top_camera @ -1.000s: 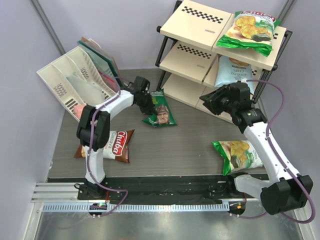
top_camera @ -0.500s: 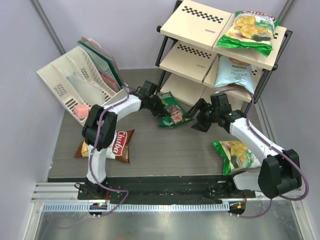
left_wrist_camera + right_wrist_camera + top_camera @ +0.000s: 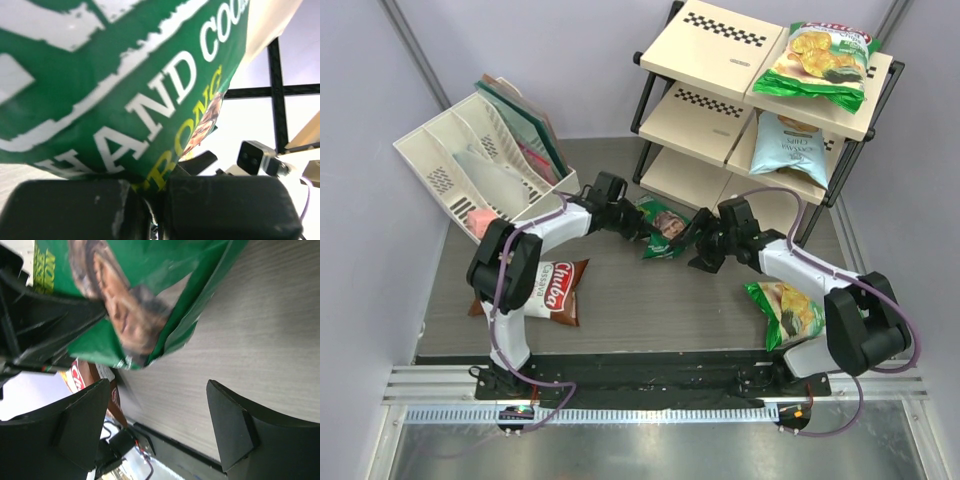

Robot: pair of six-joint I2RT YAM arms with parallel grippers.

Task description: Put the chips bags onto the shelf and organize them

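Note:
My left gripper (image 3: 638, 222) is shut on the edge of a dark green chips bag (image 3: 663, 224), holding it just above the table in front of the shelf (image 3: 710, 45). The left wrist view is filled by that bag (image 3: 125, 75), pinched between the fingers (image 3: 157, 187). My right gripper (image 3: 701, 246) stands open just right of the bag, its fingers apart below the bag's corner (image 3: 130, 295). A green-and-white bag (image 3: 820, 58) lies on the top tier and a light blue one (image 3: 790, 145) on the middle tier. A brown Chuba bag (image 3: 548, 290) and another green-and-white bag (image 3: 792, 310) lie on the table.
A white slotted organizer (image 3: 470, 165) with folders stands at the back left, a pink cube (image 3: 478, 218) at its foot. The shelf's left boards are bare. The arms' bases sit along the black rail (image 3: 650, 370) at the near edge.
The left gripper carried the green bag to the right, toward the shelf. The right arm swung down from the shelf toward the bag and opened its jaws wider.

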